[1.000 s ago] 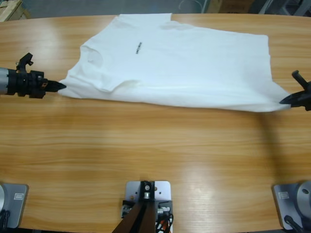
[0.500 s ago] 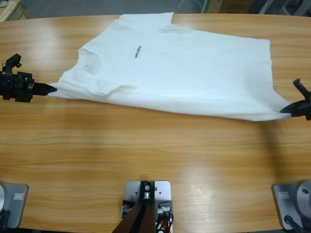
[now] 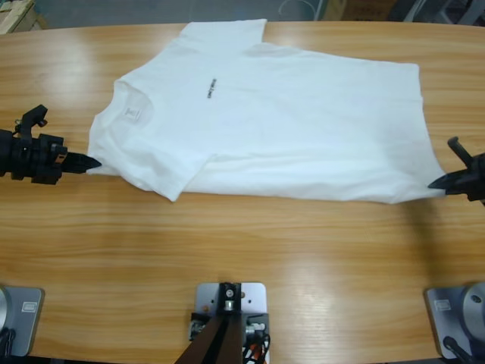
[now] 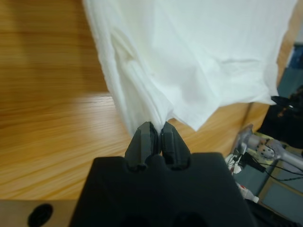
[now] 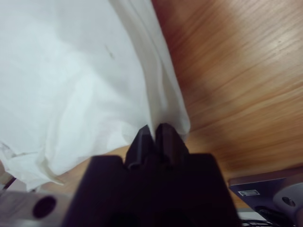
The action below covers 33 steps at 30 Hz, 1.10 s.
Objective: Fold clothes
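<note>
Lying stretched between the two sets of jaws on the wooden table: the white T-shirt, long axis running from one gripper to the other, neck toward the left gripper, hem toward the right gripper. Clenching bunched fabric at the left tips; pinching the hem corner at the right tips.

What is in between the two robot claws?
The white T-shirt lies stretched between them on the wooden table. The high view shows the left gripper pinching one end and the right gripper pinching the other.
</note>
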Each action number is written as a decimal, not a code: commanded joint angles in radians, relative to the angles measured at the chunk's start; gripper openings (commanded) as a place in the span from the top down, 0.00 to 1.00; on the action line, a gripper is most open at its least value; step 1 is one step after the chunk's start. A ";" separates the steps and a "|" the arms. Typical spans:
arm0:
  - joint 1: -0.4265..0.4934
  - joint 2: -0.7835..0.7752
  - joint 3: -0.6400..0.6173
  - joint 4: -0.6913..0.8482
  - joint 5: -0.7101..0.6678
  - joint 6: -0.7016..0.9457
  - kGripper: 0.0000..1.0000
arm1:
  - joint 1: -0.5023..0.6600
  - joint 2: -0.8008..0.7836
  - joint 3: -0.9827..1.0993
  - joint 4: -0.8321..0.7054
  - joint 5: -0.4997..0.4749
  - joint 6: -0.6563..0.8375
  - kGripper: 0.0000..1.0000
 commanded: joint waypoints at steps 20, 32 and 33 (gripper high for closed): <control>-0.077 -0.012 0.097 0.038 0.129 -0.164 1.00 | 0.012 -0.046 0.041 0.042 0.000 0.022 1.00; -0.155 -0.072 0.110 0.027 0.234 -0.224 1.00 | 0.023 -0.047 0.043 0.037 0.002 0.021 1.00; -0.155 -0.068 0.111 0.027 0.239 -0.225 1.00 | 0.023 -0.047 0.044 0.037 0.002 0.021 1.00</control>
